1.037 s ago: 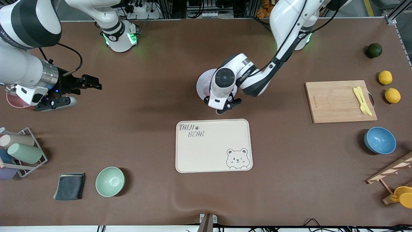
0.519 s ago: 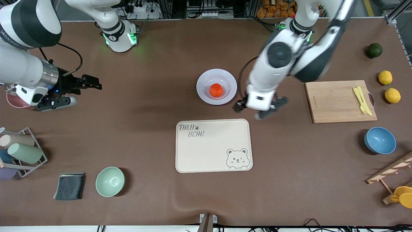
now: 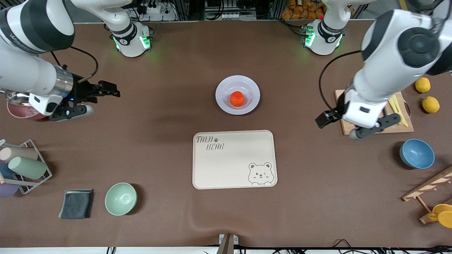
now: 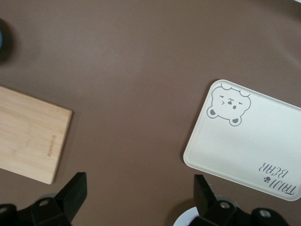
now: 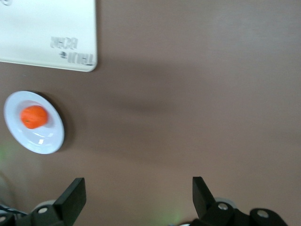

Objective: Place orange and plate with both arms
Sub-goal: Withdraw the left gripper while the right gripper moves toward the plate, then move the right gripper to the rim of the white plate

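My left tool (image 3: 337,126), fingers spread and holding nothing, hangs over the desk (image 3: 169,141) at the edge of the bamboo cutting board (image 3: 356,116), toward the left arm's end. My right tool (image 3: 100,100), likewise spread and empty, waits over the desk near a pink bowl (image 3: 19,111) at the right arm's end. The orange (image 3: 237,98) sits in the sunken centre of the white plate (image 3: 223,103), which lies just farther from the front camera than the beige bear tray (image 3: 229,165).
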### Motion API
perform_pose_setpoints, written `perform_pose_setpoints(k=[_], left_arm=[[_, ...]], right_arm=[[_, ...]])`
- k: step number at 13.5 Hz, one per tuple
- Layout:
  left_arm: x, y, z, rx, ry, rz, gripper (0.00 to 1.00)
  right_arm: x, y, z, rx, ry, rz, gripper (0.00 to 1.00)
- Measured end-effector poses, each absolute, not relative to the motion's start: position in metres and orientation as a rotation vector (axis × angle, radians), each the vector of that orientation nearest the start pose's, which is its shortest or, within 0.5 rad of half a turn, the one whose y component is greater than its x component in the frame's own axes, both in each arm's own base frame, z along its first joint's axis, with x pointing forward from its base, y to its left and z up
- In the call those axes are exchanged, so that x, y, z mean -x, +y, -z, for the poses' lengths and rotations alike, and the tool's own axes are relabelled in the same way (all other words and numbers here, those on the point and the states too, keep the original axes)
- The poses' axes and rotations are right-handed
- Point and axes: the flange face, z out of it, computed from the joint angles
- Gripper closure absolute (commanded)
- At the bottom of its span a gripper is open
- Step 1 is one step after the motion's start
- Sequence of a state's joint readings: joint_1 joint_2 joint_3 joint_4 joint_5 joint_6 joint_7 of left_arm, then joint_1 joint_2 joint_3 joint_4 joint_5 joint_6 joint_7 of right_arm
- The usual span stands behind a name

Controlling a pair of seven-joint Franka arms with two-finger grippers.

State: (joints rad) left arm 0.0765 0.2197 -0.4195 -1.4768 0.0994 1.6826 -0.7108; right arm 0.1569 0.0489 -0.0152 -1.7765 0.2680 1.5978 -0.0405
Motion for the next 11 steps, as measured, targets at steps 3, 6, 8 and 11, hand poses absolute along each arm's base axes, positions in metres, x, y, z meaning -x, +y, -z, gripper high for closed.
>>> perform_pose_setpoints(k=[3, 6, 8, 11], left_arm=[[-0.585, -0.161, -0.583, 3.068, -0.537, 0.002, 0.0], [-0.571, -0.158, -0.603, 3.083, -0.424, -0.001, 0.0], [-0.566, -0.132, -0.613, 3.09, -0.344, -0.029, 0.0], [-0.566, -0.069, -0.62, 3.14, -0.295, -0.075, 0.0]], right_arm=[[-0.548, 0.141, -0.486, 2.822, -0.175, -0.372, 0.0], [-0.546, 0.181, -0.466, 2.811, -0.131, -0.42, 0.0], [-0.54, 0.206, -0.451, 2.764, -0.09, -0.431, 0.0], [-0.533, 0.22, -0.427, 2.701, -0.031, -0.428, 0.0]])
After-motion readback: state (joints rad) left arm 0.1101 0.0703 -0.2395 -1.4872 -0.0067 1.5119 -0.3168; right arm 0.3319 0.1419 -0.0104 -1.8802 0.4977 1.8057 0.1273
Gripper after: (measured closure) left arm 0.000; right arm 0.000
